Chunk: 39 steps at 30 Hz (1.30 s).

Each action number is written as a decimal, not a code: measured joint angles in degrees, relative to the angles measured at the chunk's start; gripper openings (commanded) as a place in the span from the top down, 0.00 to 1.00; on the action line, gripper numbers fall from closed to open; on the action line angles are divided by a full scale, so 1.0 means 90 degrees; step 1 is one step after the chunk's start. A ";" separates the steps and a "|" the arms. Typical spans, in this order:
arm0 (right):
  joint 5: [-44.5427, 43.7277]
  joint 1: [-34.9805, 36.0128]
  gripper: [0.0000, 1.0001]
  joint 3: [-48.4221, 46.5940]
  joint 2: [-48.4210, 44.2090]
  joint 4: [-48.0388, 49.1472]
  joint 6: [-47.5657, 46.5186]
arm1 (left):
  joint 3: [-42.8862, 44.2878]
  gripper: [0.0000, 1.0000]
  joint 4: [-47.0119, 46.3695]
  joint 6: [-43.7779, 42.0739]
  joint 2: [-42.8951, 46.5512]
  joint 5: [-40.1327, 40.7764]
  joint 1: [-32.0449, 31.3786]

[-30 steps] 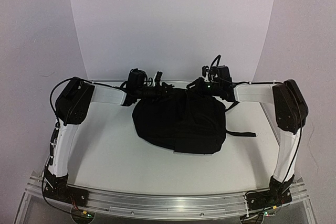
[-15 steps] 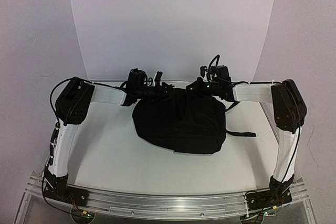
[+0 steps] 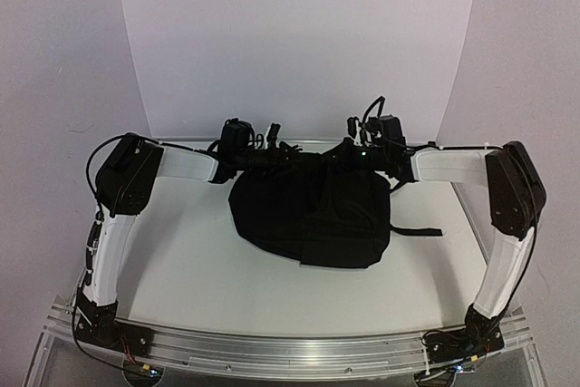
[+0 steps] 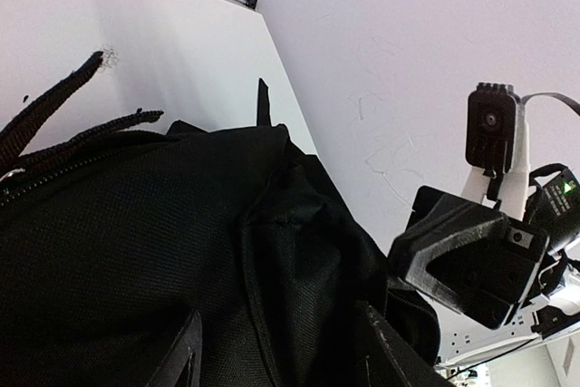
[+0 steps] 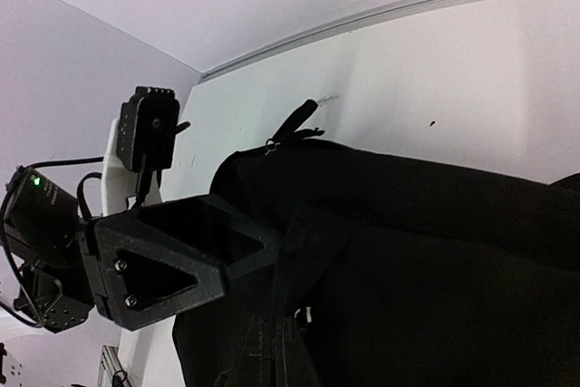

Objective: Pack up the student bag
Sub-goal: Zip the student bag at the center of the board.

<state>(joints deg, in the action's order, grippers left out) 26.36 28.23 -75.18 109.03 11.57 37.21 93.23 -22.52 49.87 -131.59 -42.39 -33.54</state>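
Two end effectors at the bag's far edge

Left end effector (image 4: 283, 355) has its jaws part-way apart with a raised fold of the bag (image 3: 313, 210) between them, apparently pinched; a pull from here could let the soft cloth slip free, or drag the whole bag over the surface (image 3: 181, 260); the bag lies flat mid-surface, plain black, rounded on its near side, one strap (image 3: 417, 230) trailing right, no open mouth visible; right end effector (image 3: 343, 151) is fully closed at that same edge, though on what I cannot tell; if it caught only cloth, the zip may not move.
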 measured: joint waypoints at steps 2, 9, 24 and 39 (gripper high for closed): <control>-0.0015 0.0077 1.00 0.0134 -0.0133 -0.0001 0.0048 | 0.0000 0.43 0.0001 0.0012 0.0000 0.0001 -0.0001; -0.0197 0.0415 1.00 0.0612 -0.0426 -0.0003 0.0212 | -0.0007 0.43 0.0007 0.0014 0.0000 0.0041 -0.0005; -0.0699 0.1298 1.00 0.1862 -0.1352 -0.0051 0.0743 | -0.0078 0.43 0.0004 -0.0046 0.0000 0.0095 -0.0005; -0.1168 0.1882 1.00 0.2827 -0.2147 -0.0279 0.1159 | -0.0121 0.43 0.0103 -0.0286 0.0000 0.0260 -0.0005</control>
<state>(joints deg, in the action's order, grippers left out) 15.85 45.17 -49.73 89.70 9.06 47.64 92.14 -21.60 47.30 -131.59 -40.05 -33.58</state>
